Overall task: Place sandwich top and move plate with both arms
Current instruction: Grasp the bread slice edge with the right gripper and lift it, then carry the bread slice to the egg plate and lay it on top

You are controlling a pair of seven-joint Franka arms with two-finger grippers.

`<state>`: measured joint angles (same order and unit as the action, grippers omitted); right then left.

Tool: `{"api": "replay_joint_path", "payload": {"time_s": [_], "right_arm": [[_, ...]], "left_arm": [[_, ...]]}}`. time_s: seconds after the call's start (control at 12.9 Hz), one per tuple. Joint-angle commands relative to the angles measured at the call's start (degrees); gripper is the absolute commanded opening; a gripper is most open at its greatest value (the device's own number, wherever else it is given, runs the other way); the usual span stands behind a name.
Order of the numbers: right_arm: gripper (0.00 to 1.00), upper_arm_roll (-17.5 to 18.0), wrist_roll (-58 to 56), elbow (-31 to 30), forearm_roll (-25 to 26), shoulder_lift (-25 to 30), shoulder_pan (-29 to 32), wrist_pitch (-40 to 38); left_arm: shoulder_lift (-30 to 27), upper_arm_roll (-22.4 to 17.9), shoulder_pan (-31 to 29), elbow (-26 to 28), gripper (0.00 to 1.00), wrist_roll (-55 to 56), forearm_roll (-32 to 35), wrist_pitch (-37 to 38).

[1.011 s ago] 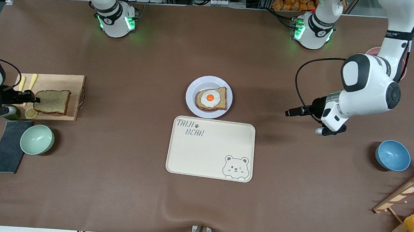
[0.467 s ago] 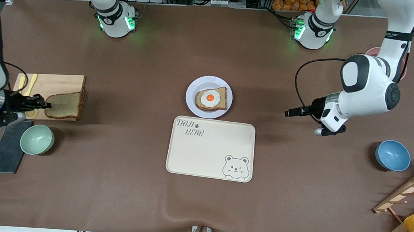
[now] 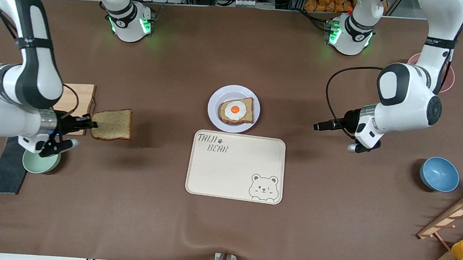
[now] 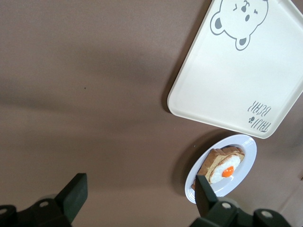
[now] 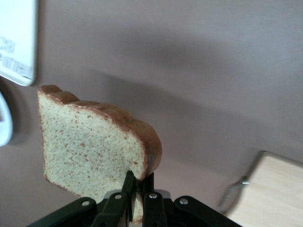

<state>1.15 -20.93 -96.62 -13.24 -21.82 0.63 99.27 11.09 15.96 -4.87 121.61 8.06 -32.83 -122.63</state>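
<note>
— Where is the sandwich top (image 3: 112,124) at this moment?

— In the air, pinched by its edge in the right gripper (image 3: 89,124), over bare table just past the wooden cutting board (image 3: 79,100), toward the right arm's end. The right wrist view shows the two fingers (image 5: 128,185) clamped on the crust, the slice (image 5: 92,146) standing out from them.

— And the plate (image 3: 217,97)?

— At the middle of the table, just beside the cream bear tray (image 3: 236,166) and farther from the front camera than it. A bread slice with a fried egg (image 3: 236,110) lies on it. Plate and held slice are well apart.

— What about the left arm?

— It waits. The left gripper (image 3: 316,127) hangs over open table between the plate and the blue bowl (image 3: 439,174). In the left wrist view its fingers (image 4: 73,195) stand spread wide with nothing between them; the plate (image 4: 246,165) and tray (image 4: 246,71) show below.

— Anything under the right arm?

— A green bowl (image 3: 35,164), partly hidden by the wrist; it seems to touch the dark cloth (image 3: 5,169), though I cannot be sure.
</note>
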Motion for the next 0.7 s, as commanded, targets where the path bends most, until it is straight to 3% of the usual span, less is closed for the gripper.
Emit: {"api": "replay_joint_path", "payload": {"time_s": [0.0,0.39,0.62], "right_arm": [[0.0,1.74,10.43,1.87,-1.53,1.34,-3.42,-2.76],[0.0,3.07,25.12,2.58,-9.95,0.81,-12.74,-2.33],[0.0,3.15,26.03,2.14,-15.32,0.2,-16.27,-1.02]], "left_arm": [[0.42,0.04,0.03,-0.23,1.0,-0.85,-1.18,0.2],[0.42,0.04,0.12,0.56,1.0,-0.85,-1.09,0.11],[0.77,0.12,0.12,0.91,1.0,-0.85,-1.27,0.02]]}}
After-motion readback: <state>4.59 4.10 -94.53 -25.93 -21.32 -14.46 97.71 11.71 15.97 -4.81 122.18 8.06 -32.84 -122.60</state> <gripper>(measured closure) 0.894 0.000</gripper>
